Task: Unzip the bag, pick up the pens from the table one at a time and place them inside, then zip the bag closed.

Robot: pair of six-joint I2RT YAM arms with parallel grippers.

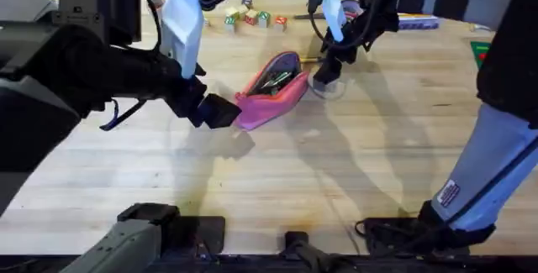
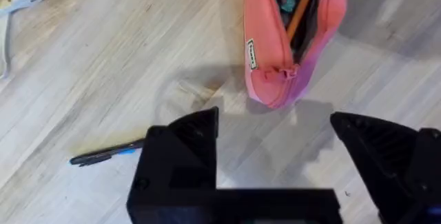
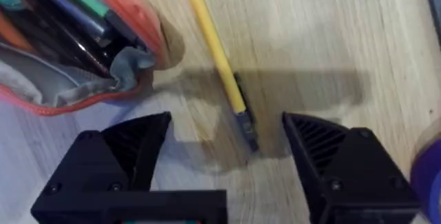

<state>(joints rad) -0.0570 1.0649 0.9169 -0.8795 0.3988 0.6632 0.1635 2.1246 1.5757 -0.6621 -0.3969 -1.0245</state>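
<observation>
The pink bag (image 1: 271,88) lies unzipped mid-table, with several pens showing inside it (image 2: 293,17). My left gripper (image 1: 214,112) hovers at its near-left end, fingers (image 2: 200,131) spread open and empty. A dark blue-black pen (image 2: 103,155) lies on the table (image 1: 277,181) beside that gripper. My right gripper (image 1: 326,71) is at the bag's right end, open (image 3: 227,124). The orange-yellow pen (image 3: 213,45) lies on the wood, its dark end between the right fingers, not gripped. The bag's open mouth (image 3: 69,45) is just beside it.
Wooden letter blocks (image 1: 252,18) stand at the back of the table. Coloured flat items (image 1: 416,23) lie at the back right and a green thing (image 1: 479,52) at the right edge. A white cable (image 2: 14,10) lies off to one side.
</observation>
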